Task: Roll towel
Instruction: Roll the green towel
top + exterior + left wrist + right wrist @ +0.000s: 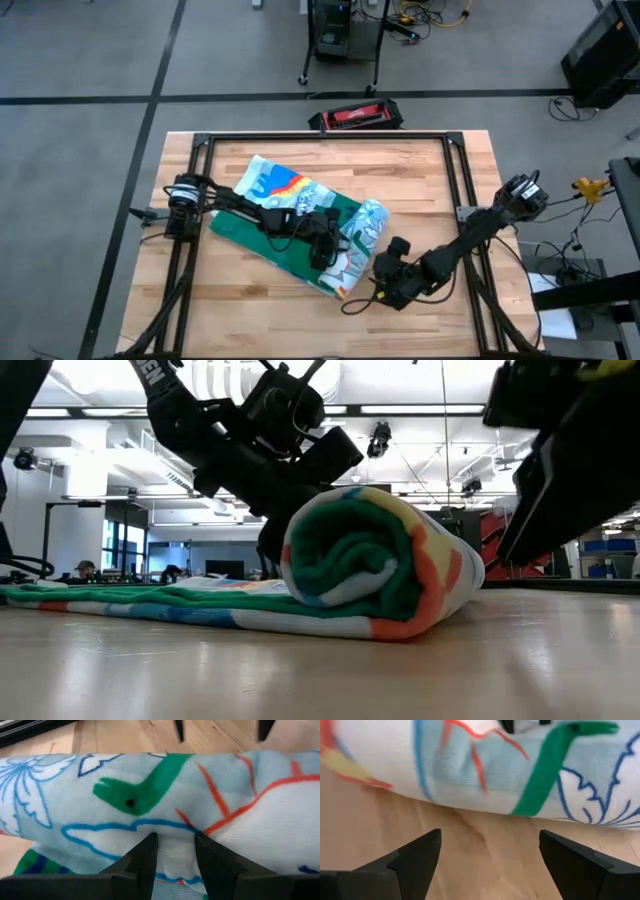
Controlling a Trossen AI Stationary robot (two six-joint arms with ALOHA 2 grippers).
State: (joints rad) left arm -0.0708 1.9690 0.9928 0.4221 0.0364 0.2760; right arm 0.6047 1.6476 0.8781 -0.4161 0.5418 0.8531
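The towel (285, 205), pale with coloured dinosaurs and a green border, lies slantwise on the wooden table. Its right end is wound into a thick roll (362, 240) (370, 565), while the rest lies flat toward the left. My left gripper (327, 250) (175, 842) reaches over the flat part and meets the roll, its fingers narrowly apart with cloth between them. On the roll's other side my right gripper (386, 268) (490, 845) stands wide open above bare wood, a little short of the roll (485, 765). My left gripper has its fingertips (150, 845) on the side of the roll (172, 832) that faces the flat part, roughly midway along it. A small bulge of the outer layer sits between the two fingers. They come slanting down from the table's left, across the flat part. The roll rests on the table.
A black frame (320, 137) runs round the table top. A red and black tool (355, 115) lies just beyond the far edge. Bare wood (250, 310) stretches along the near side, and more lies at the far right (430, 180).
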